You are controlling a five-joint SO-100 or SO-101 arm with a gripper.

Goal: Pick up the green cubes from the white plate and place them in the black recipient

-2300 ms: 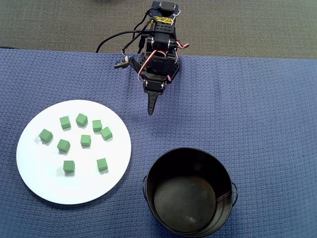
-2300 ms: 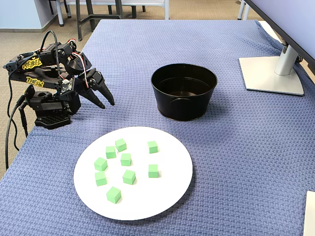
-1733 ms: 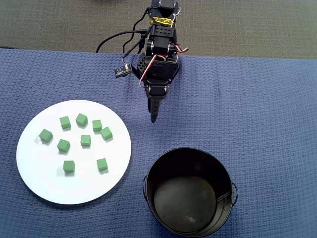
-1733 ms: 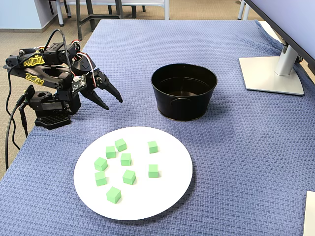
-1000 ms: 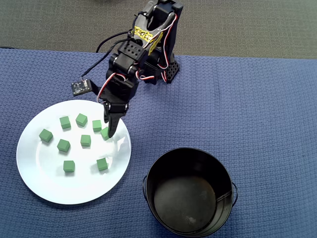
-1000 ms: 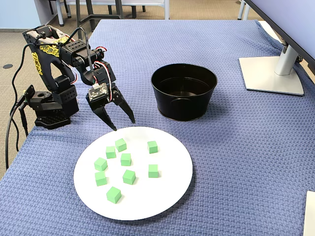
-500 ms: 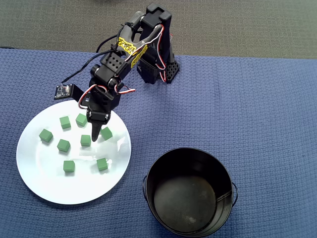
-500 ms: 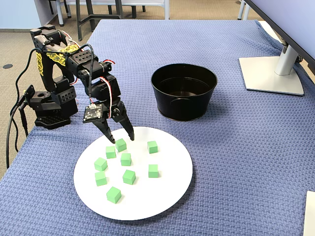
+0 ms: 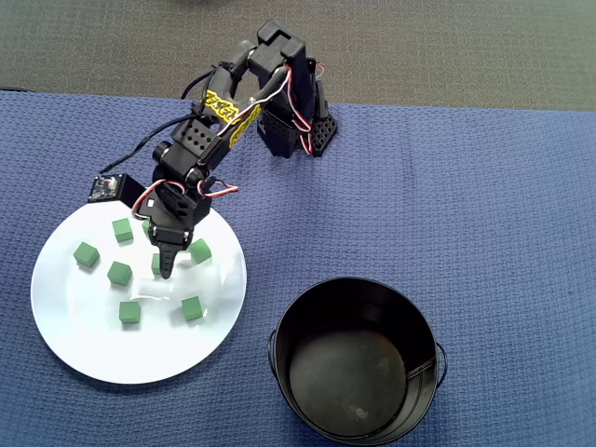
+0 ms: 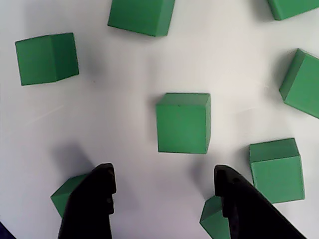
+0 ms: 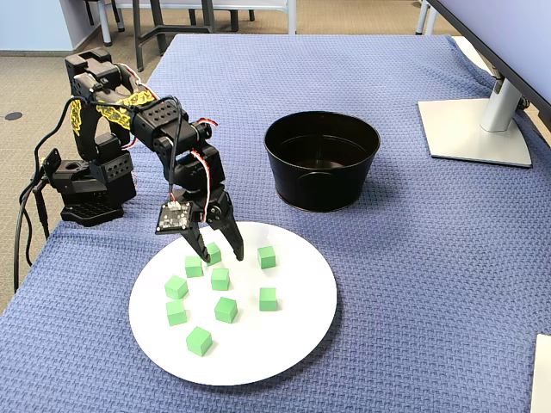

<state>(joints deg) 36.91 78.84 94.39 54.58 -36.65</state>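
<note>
Gripper (image 10: 162, 186) partly open over white plate (image 9: 84, 349), nothing held. Looks like lining up on green cube (image 10: 183, 122) just ahead of fingertips. Next: push forward, drop, squeeze.

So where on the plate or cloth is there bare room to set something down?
The white plate is bare along its near and right rim, beyond the green cubes. The blue cloth is free right of the plate and in front of the black recipient. It is crowded at the plate's far left, where the open end effector hangs over the cubes.
</note>
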